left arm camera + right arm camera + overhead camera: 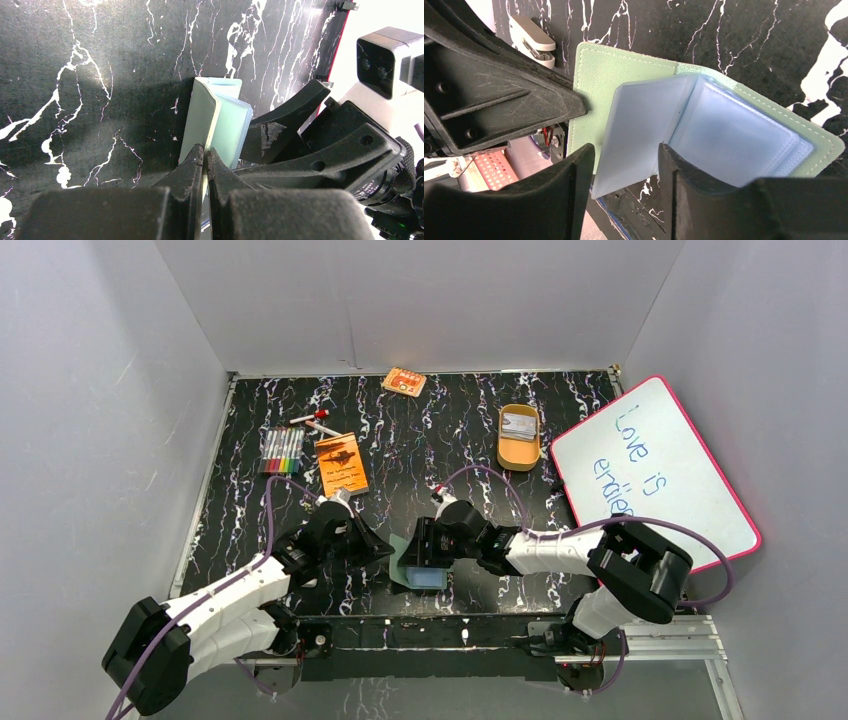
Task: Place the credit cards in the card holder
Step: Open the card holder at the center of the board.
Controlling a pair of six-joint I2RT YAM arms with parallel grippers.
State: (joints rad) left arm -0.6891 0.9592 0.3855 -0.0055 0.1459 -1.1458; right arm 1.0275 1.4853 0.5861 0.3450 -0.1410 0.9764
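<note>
The sage-green card holder [420, 572] lies open near the table's front edge, its pale blue sleeves [724, 130] fanned up. My left gripper [205, 151] is shut on the edge of its green cover [200, 117], pinching it from the left. My right gripper [626, 167] hangs open over the holder. One loose sleeve leaf [639, 125] stands between its fingers without being squeezed. The left gripper's finger [529, 100] shows in the right wrist view against the cover [596, 80]. A pale grey credit card [519, 422] lies in the tan tray [519, 452] at the back right.
An orange booklet [341, 462], a row of markers [282, 450] and a red-capped pen [312, 421] lie at the back left. An orange-and-white packet [404, 381] sits by the back wall. A pink-rimmed whiteboard [655, 475] leans at the right.
</note>
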